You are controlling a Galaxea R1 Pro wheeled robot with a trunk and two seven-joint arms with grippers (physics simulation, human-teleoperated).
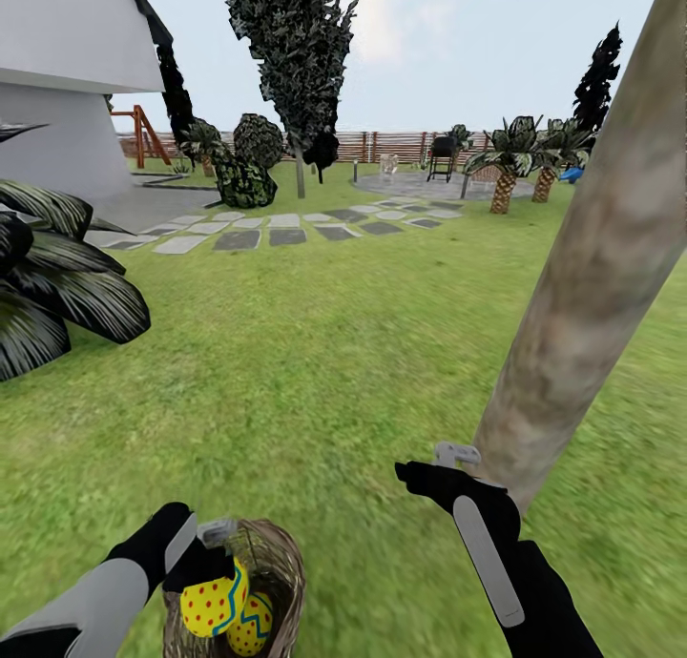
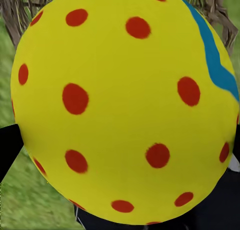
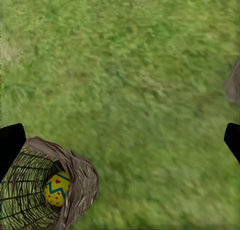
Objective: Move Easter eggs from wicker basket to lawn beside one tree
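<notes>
- Yellow red-dotted egg with a blue band [image 1: 214, 603], bottom left of the head frame: your left gripper [image 1: 212, 555] is closed around it, over the brown woven wicker basket [image 1: 277, 563].
- Second zigzag egg [image 1: 250, 626] lies inside the basket.
- Your right gripper [image 3: 120, 140] hangs with fingers spread wide over mottled green lawn [image 1: 315, 353].
- Pale leaning tree trunk [image 1: 592, 257] rises at frame right, just behind your right arm.

A home garden is spreading ahead of the jaws: lawn [image 1: 315, 353], stepping-stone path [image 1: 286, 227], white house [image 1: 67, 76], slatted wooden fence [image 1: 391, 146], palms [image 1: 506, 162], a red playset [image 1: 143, 135] and a barbecue grill [image 1: 443, 154] are showing.
</notes>
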